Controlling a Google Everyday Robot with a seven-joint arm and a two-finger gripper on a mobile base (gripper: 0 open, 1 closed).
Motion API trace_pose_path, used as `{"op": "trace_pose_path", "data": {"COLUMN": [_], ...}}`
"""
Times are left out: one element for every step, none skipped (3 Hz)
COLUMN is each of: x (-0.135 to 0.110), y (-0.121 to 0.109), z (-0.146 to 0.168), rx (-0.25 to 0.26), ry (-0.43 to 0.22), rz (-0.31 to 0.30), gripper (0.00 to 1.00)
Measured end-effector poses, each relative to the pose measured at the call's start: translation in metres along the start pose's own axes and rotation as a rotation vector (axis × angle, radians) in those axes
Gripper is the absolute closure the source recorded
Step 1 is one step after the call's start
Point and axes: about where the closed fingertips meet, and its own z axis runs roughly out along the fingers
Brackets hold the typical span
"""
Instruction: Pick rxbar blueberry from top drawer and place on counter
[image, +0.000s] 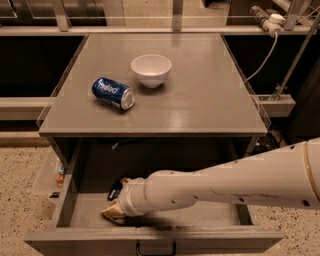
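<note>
The gripper (113, 212) sat low in the top drawer (87, 218), with the rxbar blueberry (115, 189) just beside it at twelve o'clock, partly hidden. Whether the gripper held anything could not be told.

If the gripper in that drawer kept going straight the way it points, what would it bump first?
Probably the left wall of the top drawer, or its floor; the gripper points leftward, low inside. Depth unclear.
</note>
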Motion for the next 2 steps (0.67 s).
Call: {"op": "trace_pose_path", "data": {"x": [0.0,0.0], "y": [0.0,0.0], "z": [0.0,0.0], "rx": [0.0,0.0], "ry": [0.0,0.0], "rz": [0.0,0.0], "gripper": [1.0,1.0]}}
